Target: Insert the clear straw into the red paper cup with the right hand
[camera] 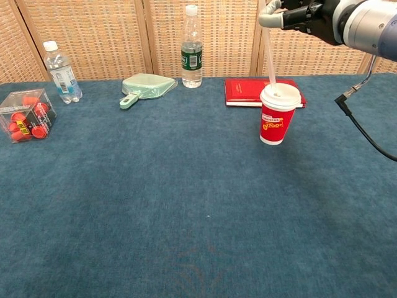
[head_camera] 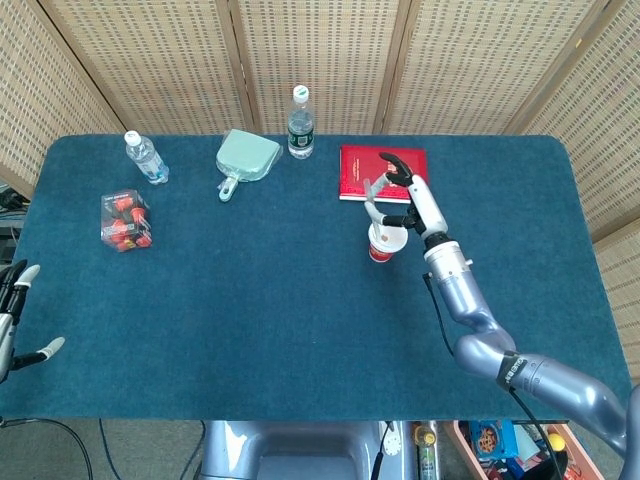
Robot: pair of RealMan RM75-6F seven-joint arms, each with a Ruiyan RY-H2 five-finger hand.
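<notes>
The red paper cup [camera: 276, 123] with a white lid stands on the blue table, just in front of a red book; the head view shows the cup [head_camera: 380, 249] too. My right hand [camera: 300, 13] hovers above the cup and pinches the top of the clear straw [camera: 269, 57]. The straw hangs nearly upright, with its lower end at the middle of the lid. From the head view, the right hand [head_camera: 404, 196] sits directly over the cup. My left hand [head_camera: 14, 322] hangs off the table's near left corner, fingers apart, holding nothing.
A red book [camera: 250, 92] lies behind the cup. Along the back edge stand a green-labelled bottle [camera: 191, 51], a pale green dustpan and a smaller bottle [camera: 61, 65]. A clear box of red items [camera: 25, 114] sits at the far left.
</notes>
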